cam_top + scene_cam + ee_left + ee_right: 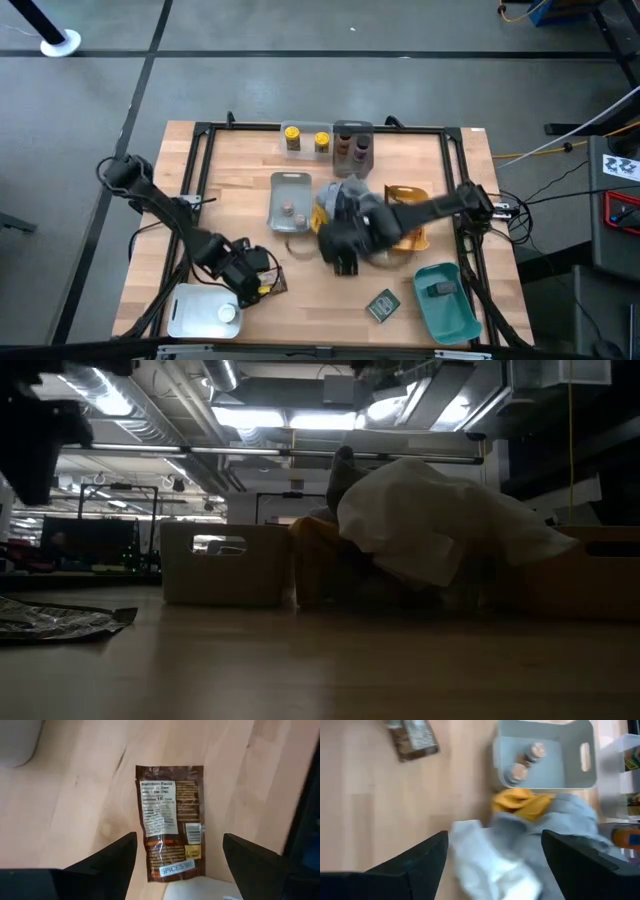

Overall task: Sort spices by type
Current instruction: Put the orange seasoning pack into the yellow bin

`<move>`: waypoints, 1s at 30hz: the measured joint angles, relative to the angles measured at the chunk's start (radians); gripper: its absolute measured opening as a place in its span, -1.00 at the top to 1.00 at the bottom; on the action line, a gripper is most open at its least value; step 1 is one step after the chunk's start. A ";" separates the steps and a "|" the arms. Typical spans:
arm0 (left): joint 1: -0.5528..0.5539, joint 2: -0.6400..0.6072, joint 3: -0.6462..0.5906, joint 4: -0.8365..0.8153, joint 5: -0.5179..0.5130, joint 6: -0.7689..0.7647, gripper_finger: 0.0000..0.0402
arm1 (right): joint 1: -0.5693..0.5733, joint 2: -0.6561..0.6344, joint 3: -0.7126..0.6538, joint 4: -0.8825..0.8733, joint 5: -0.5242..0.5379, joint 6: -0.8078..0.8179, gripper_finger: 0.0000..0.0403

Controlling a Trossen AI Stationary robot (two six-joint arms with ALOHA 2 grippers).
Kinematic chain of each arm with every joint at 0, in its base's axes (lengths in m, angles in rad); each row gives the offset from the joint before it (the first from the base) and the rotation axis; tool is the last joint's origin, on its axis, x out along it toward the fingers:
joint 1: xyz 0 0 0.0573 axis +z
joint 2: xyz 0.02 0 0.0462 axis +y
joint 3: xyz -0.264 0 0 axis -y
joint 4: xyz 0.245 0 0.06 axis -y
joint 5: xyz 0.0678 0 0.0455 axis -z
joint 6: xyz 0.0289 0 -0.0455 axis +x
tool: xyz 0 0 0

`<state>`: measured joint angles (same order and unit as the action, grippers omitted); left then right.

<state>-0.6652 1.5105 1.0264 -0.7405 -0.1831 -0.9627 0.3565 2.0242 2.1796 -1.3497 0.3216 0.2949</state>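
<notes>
Two dark, matte black jointed arms of rounded segments, thin black cables trailing at their bases; the left gripper (179,865) and right gripper (494,865) have broad, flat black fingers

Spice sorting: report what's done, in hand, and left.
Done: two tiny pots in the grey tray. In hand: nothing held; open left gripper hovers over a brown packet; open right gripper over the cloths. Left: the packet near the teal tray.
</notes>
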 joint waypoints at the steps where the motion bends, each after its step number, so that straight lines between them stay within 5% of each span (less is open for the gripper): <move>1: -0.002 0.013 0.000 0.002 0.000 0.001 -0.39 | 0.029 0.002 0.000 0.003 0.018 0.033 -0.59; 15: 0.000 0.179 0.000 -0.004 0.008 0.021 -0.39 | 0.304 0.033 -0.001 0.081 0.199 0.405 -0.59; 30: 0.007 0.231 0.002 0.000 0.028 0.061 -0.31 | 0.351 0.105 -0.001 0.205 0.230 0.416 -0.59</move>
<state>-0.6582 1.7416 1.0286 -0.7409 -0.1547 -0.9012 0.7071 2.1292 2.1788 -1.1446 0.5514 0.7105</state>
